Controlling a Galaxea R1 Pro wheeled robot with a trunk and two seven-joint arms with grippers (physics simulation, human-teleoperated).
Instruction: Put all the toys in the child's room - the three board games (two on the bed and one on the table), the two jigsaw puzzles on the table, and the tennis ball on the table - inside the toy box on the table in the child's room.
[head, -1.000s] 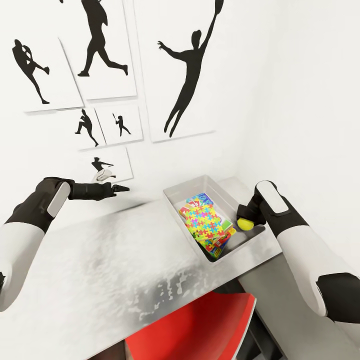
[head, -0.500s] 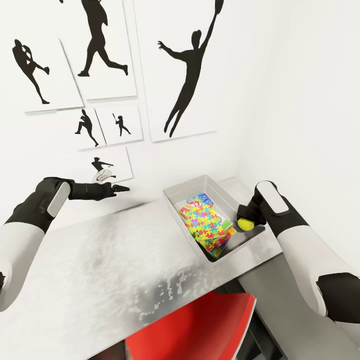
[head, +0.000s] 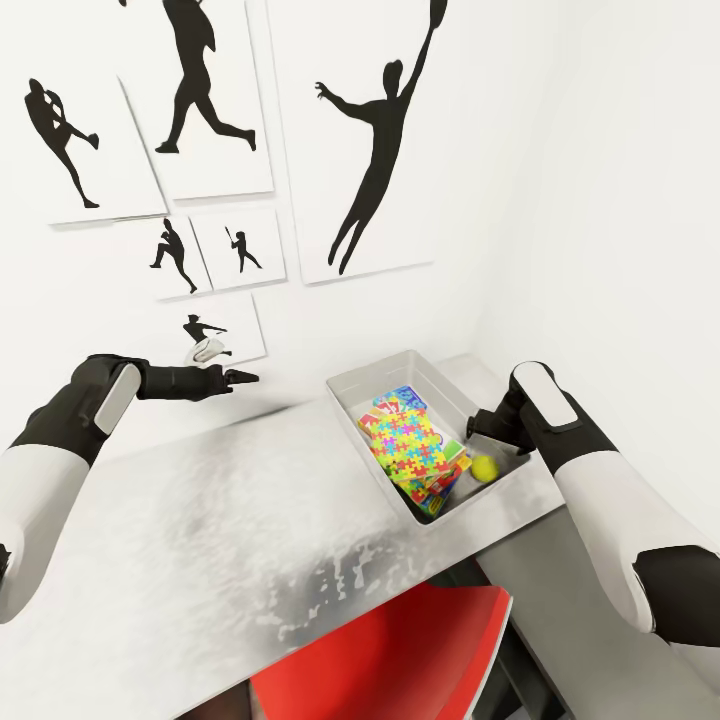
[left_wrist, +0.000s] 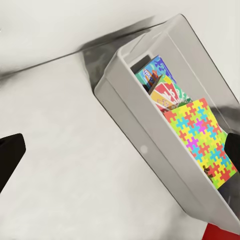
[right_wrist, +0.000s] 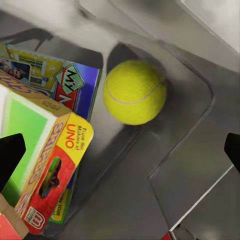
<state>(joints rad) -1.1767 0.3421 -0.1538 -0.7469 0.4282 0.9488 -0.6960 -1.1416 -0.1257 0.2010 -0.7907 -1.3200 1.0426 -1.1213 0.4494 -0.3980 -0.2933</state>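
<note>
table | right gripper wide, empty | tennis ball in toy box

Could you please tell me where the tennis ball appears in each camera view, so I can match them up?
Head view: the tennis ball lies in the toy box, at its right end, beside the stacked games.
Left wrist view: not in it.
Right wrist view: upper centre, on the box floor, between the open right hand's fingertips.
Shared landmark: the toy box.
</note>
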